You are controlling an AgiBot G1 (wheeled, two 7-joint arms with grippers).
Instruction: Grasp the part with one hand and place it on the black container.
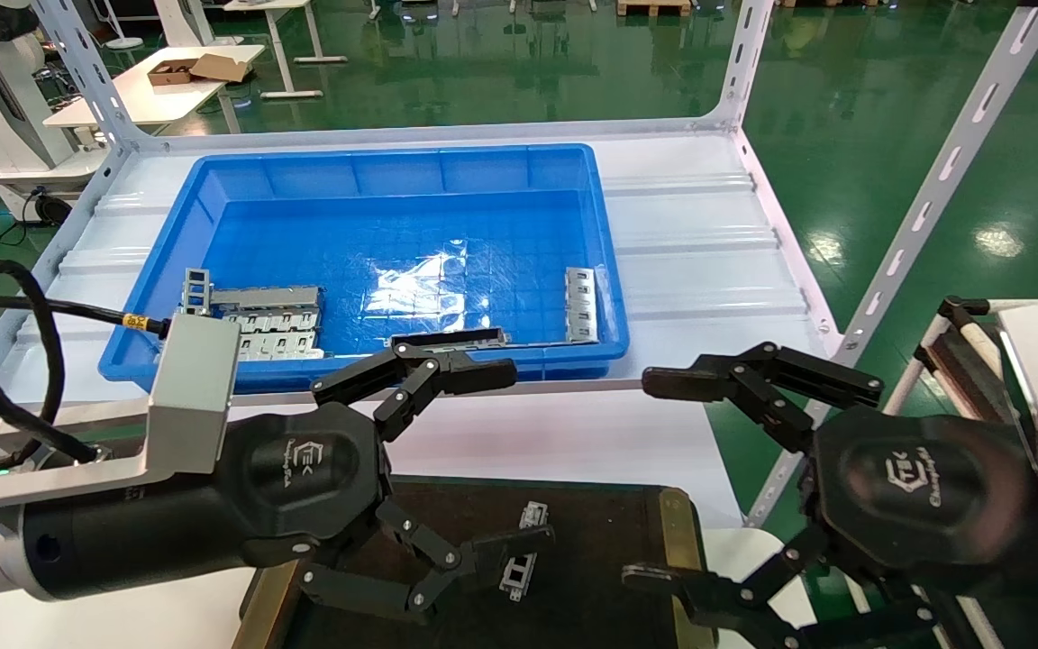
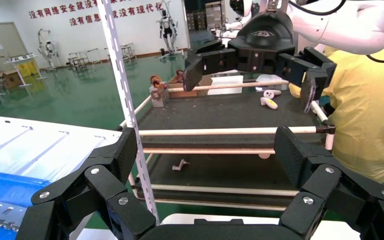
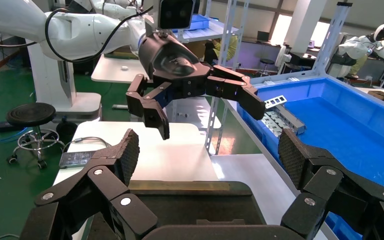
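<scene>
Two grippers hang open and empty at the near edge of the work, facing each other. At left, the left gripper (image 1: 447,469) spreads its fingers wide between the blue bin (image 1: 605,243) and the black container (image 1: 614,527); its lower finger lies over the tray's dark floor, where one small silver piece (image 1: 523,550) already lies. Beyond it, in the bin's near left corner, sits a grey stack of brackets (image 1: 267,320). A dark strip (image 1: 447,340) rests along the bin's near wall. Farther right, the part (image 1: 580,305) lies flat on the bin floor, just inside the right wall, its long axis running away from the robot. At far right, the right gripper (image 1: 672,478) is held just off the tray's right edge, fingers equally spread. The part lies ahead of both claws, slightly to the right gripper's left and well right of the left gripper's, so the right arm looks the nearer for the reach.
</scene>
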